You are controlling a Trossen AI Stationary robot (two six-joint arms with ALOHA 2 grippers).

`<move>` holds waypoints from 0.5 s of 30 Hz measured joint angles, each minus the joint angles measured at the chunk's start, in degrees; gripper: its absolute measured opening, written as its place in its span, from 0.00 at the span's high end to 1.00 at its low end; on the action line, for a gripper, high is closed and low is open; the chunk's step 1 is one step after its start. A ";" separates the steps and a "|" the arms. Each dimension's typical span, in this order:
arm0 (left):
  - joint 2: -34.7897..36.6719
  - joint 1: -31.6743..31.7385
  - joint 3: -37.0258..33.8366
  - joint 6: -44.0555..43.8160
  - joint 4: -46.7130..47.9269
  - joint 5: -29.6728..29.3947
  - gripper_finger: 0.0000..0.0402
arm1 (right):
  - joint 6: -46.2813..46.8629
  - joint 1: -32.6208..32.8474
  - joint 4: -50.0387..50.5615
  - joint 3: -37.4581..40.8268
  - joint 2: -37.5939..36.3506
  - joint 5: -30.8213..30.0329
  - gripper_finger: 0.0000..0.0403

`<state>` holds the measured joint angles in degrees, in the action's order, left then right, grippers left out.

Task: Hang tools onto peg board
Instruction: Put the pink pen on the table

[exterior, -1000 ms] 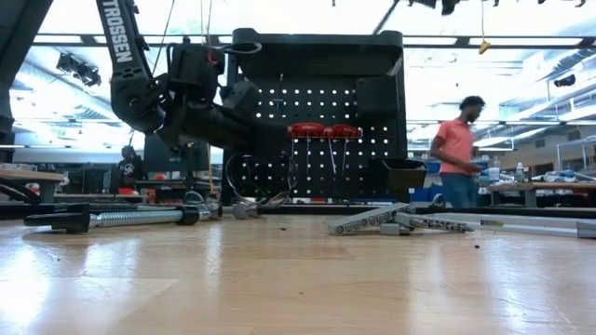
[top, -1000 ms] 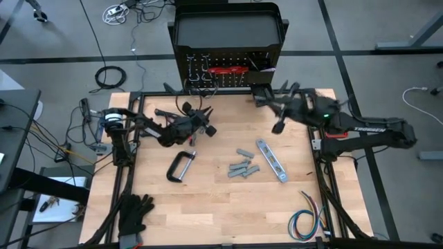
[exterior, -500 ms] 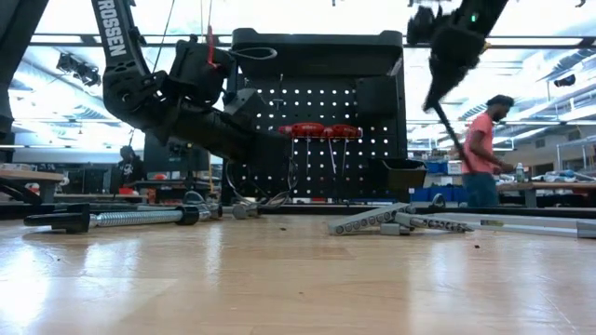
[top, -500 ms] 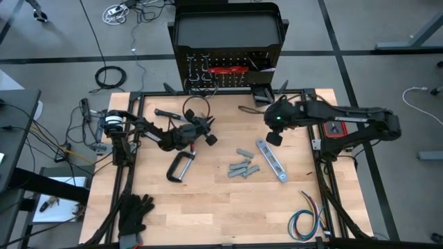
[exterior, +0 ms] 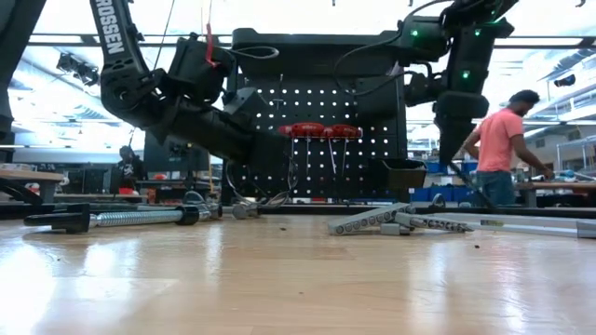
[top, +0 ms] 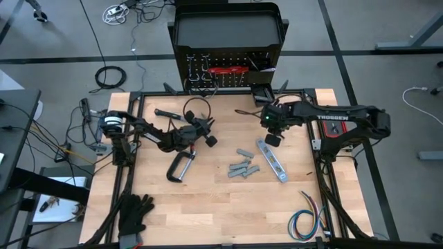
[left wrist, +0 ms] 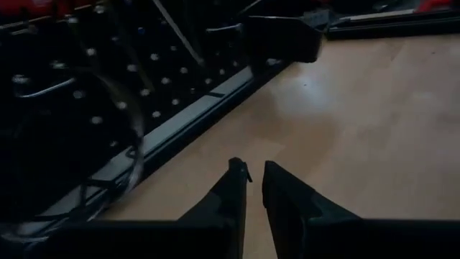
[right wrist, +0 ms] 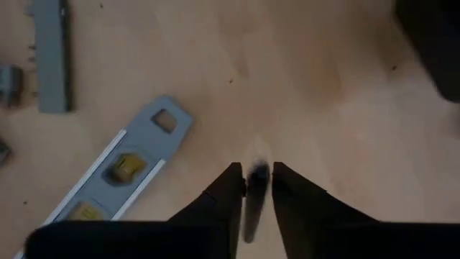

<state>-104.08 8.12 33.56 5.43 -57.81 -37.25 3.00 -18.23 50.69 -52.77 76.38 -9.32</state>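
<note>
Legible markings found on two items only; the dark right robot arm carries the white brand word "TROSSEN" along its horizontal link in the high view; the dark left robot arm shows white capital letters reading "ROSSEN" down its upper link in the low view, the start of the word cut off at the picture's edge. No other text, number, label or sign can be read on the remaining surfaces in any view; the wrist views show no lettering.
</note>
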 joint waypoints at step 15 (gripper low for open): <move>11.98 -0.04 -0.02 -0.11 13.50 -2.19 0.82 | -7.21 -1.34 -19.23 2.21 -22.44 -15.84 0.54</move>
<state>-92.10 8.08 33.54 5.33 -44.31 -39.44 -4.20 -19.57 31.46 -50.56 53.94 -25.16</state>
